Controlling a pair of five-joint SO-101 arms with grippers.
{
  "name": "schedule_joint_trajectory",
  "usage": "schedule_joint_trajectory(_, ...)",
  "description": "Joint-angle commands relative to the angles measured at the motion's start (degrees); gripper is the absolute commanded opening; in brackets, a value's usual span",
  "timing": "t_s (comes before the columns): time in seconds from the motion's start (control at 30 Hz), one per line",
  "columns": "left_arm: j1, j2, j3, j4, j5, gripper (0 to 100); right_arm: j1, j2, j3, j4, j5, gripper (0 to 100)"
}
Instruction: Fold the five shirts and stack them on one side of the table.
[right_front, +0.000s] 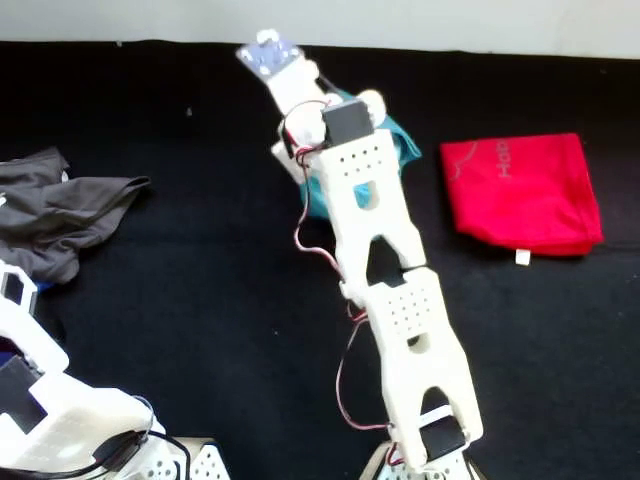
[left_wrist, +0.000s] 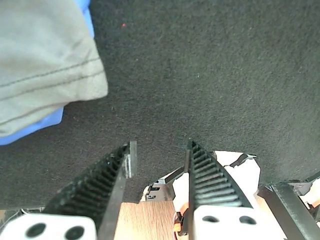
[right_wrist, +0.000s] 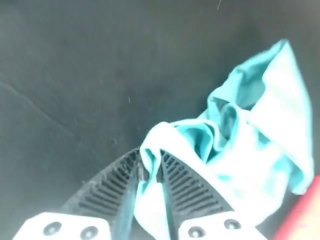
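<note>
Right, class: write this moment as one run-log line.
right pincer: shut on crumpled teal fabric shirt | left pincer: open, above black cloth-covered table | folded red fabric shirt: on table

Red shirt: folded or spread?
Folded. The red shirt lies as a compact rectangle on the black table, with stacked layers showing along its near edge and no sleeves sticking out.

The right hand pinches the teal shirt (bunched up).
</note>
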Motion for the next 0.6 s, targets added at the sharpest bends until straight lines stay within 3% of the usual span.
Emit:
schedule_joint_trajectory(0.0,1.5,-0.2,-0.1,0.1,-0.4,17,-4.5,-12.2,-3.5,0.6,-0.9,0.5)
schedule_joint_trajectory(0.23,3.7,-0.2,-0.1,0.2,2.4,17,-14.1,-26.8,4.0,0.6,-1.0,0.5)
schedule_joint_trajectory(0.57,3.7,-0.2,-0.1,0.4,3.5,17,-12.3,-29.7,36.7,-4.1,-1.1,0.7)
